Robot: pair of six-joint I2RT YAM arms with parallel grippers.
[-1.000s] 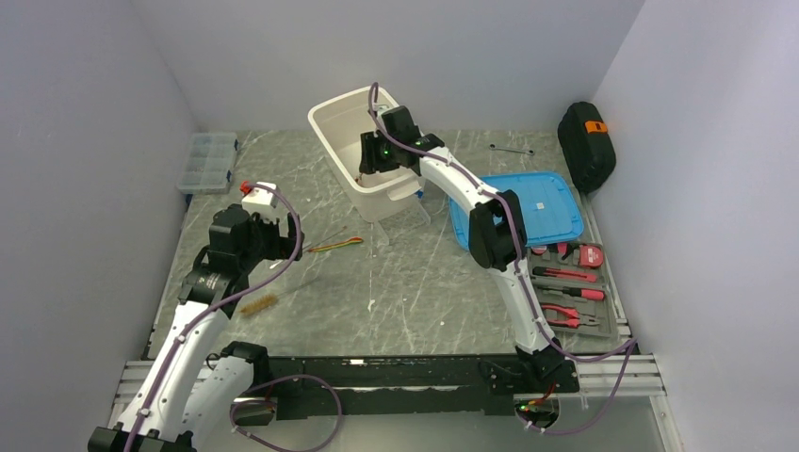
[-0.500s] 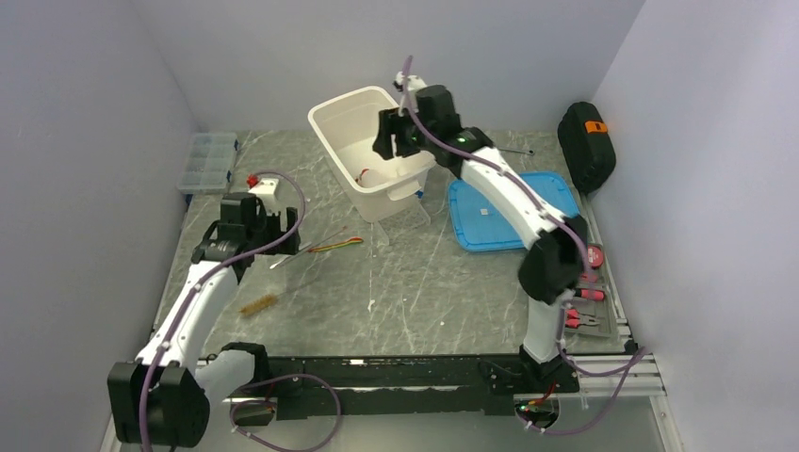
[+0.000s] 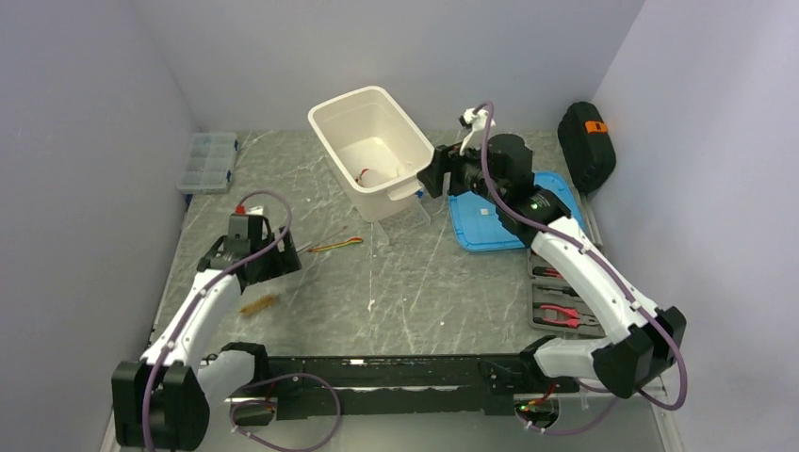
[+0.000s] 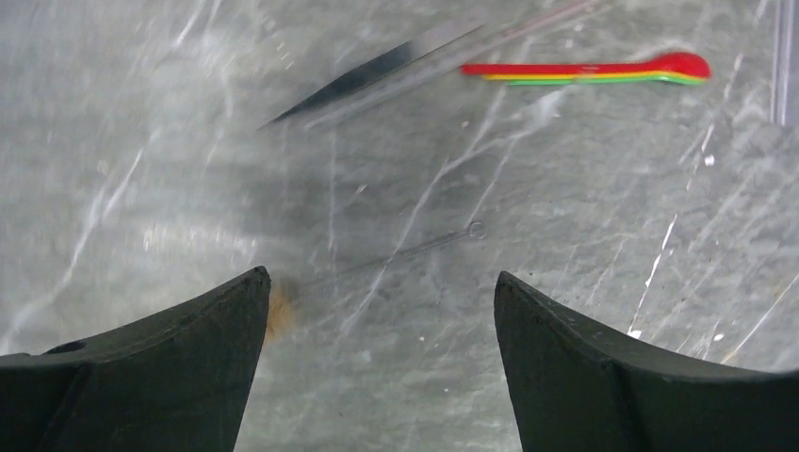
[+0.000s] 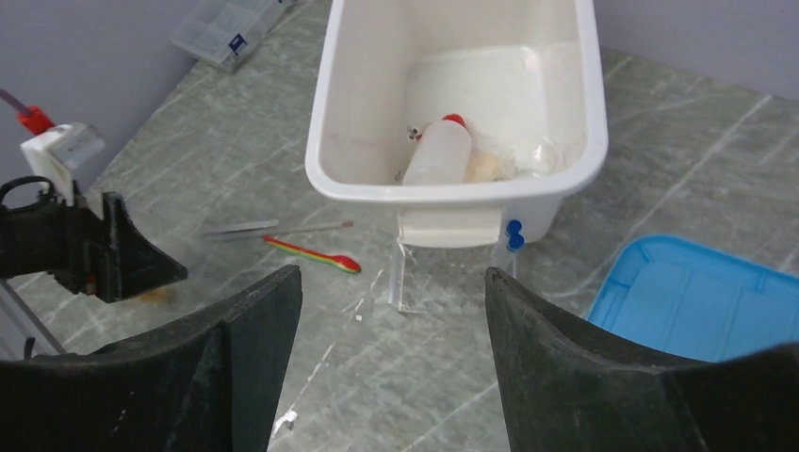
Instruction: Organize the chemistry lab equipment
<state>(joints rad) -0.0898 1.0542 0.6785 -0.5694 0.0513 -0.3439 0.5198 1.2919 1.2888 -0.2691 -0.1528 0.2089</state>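
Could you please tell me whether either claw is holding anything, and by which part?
Nothing is held: the left claw hangs open over the thin wire brush, and the right claw is open near the white plastic bin.

Wire brush (image 4: 405,251) lies between the spread fingers (image 4: 141,377).

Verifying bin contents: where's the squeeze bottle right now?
Right wrist view: the squeeze bottle lies inside the white bin, against its near wall; the clear tube rack stands just outside that wall.
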